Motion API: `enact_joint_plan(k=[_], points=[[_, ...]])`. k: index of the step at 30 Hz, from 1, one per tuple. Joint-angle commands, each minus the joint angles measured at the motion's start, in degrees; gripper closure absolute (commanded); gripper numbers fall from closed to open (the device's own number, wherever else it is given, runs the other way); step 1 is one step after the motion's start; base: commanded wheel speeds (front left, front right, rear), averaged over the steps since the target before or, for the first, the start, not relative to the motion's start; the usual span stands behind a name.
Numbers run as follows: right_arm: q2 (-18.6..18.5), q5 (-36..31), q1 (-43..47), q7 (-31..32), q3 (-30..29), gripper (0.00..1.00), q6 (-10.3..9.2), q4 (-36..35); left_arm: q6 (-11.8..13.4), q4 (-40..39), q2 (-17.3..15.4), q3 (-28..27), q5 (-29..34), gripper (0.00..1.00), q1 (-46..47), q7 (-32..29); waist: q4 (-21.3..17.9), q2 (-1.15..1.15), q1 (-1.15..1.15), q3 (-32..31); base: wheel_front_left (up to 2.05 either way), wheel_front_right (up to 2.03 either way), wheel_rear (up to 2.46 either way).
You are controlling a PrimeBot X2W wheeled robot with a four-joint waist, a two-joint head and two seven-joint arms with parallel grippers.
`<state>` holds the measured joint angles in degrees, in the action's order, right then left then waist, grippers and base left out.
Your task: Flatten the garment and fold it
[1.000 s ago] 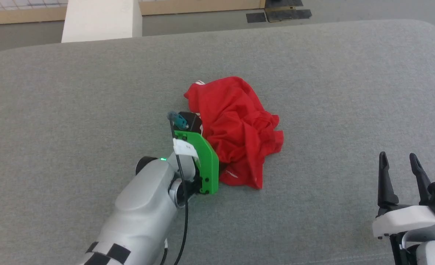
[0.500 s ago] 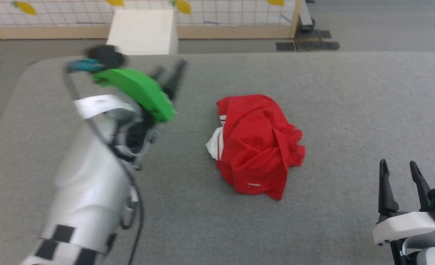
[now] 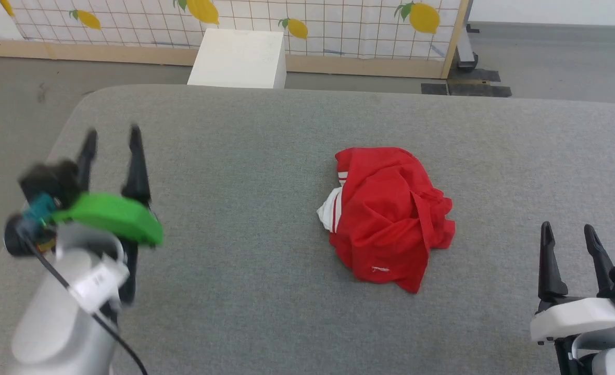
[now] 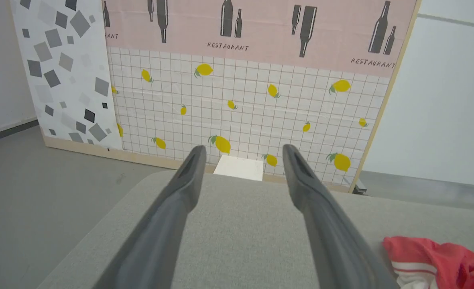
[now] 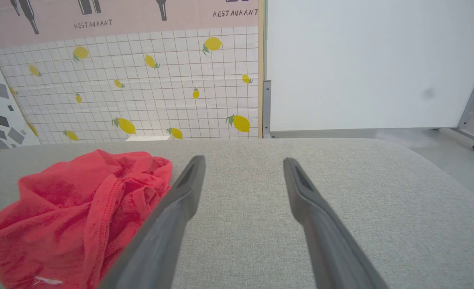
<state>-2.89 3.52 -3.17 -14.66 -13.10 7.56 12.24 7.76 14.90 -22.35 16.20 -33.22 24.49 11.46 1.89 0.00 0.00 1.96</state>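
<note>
Crumpled garment (image 3: 390, 219) on the counter (image 3: 234, 130), between two spread, empty pairs of jaws: right jaws nearer the garment than left jaws.

We see a grey padded table (image 4: 241, 224) stretching ahead of the left gripper (image 4: 243, 147), and straight beyond it, past the table's far edge, a white box (image 4: 240, 167) in front of a lemon-print tiled panel (image 4: 245, 100) topped by a pink bottle-print band (image 4: 261, 24). Ahead and right of the right gripper (image 5: 243, 159) we see a white board (image 5: 361, 60).
</note>
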Motion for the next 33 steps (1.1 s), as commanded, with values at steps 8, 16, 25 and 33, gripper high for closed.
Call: enact_joint_plan(k=[8, 16, 25, 33], points=[[0.0, -0.5, 0.9, -0.3, 1.3, 0.0, -0.08, -0.9, 2.6, -2.7, -1.0, 0.4, 2.2, 0.0, -8.9, 2.0, 0.0, 0.0, 0.0, 0.3, 0.0, 0.0, 0.0], [0.0, -0.2, 1.5, -0.3, 2.9, 0.0, -0.08, -0.9, -0.8, -3.9, -0.4, 2.7, -0.4, 0.0, -14.2, 1.1, -0.5, 0.0, 0.0, 0.5, 0.0, 0.0, 0.0], [0.0, 0.4, 2.1, -0.3, 3.9, 0.0, -0.08, -0.4, -1.9, -4.9, 0.4, 2.1, -2.2, 0.0, -17.1, 2.2, -1.0, 0.0, 0.0, 0.3, 0.0, 0.0, 0.0], [0.0, 0.3, 2.2, -0.3, 4.3, 0.0, -0.08, -0.1, -1.8, -4.9, 1.0, 2.2, -2.3, 0.0, -17.7, 2.6, -1.0, 0.0, 0.0, 0.5, 0.0, 0.0, 0.0]])
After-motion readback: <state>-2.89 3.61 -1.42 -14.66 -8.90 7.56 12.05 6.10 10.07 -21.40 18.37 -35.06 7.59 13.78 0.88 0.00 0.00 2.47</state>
